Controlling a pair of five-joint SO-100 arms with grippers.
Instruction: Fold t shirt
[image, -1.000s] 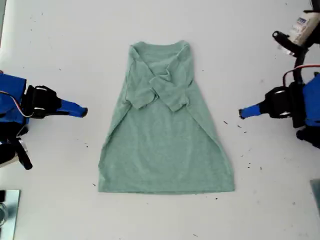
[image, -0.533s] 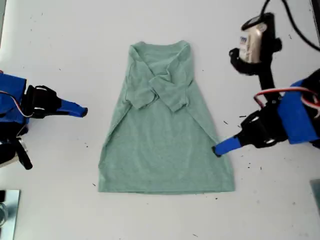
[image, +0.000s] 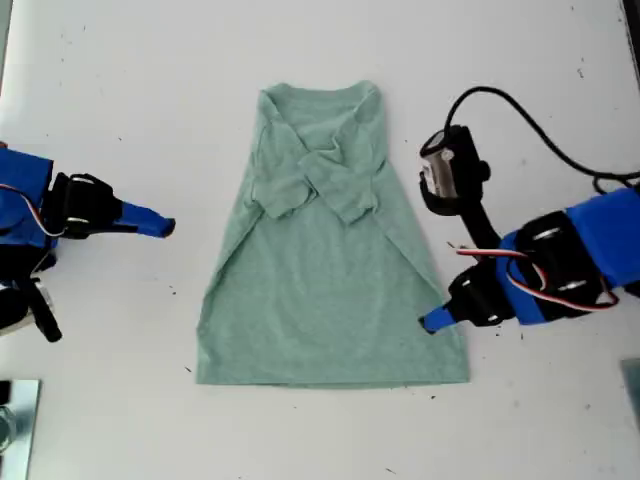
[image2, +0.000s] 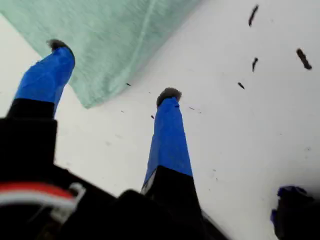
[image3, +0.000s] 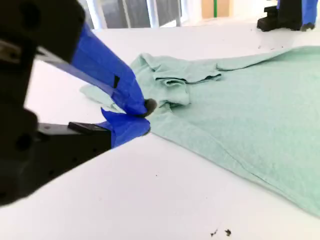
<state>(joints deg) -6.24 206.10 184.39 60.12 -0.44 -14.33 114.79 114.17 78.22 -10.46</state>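
The t shirt (image: 332, 250) lies flat in the middle of the white surface (image: 120, 100), neck toward the exterior view's top, hem toward its bottom, both short sleeves folded in and crossing over the chest. My first gripper (image: 432, 322) is down at the shirt's edge on the exterior view's right, near the lower hem corner; the first wrist view shows its jaws released, spread wide, with one blue fingertip (image2: 59, 50) over the green cloth (image2: 110, 35) and the other over bare surface just beside the corner, nothing pinched between them. Small dark specks (image2: 254, 64) dot the surface near it. My second gripper (image: 160, 222) sits well apart from the shirt on the exterior view's left, pointing toward it; in the second wrist view (image3: 142, 117) its jaws are clenched tip to tip, holding nothing, with the shirt (image3: 240, 110) spread beyond them.
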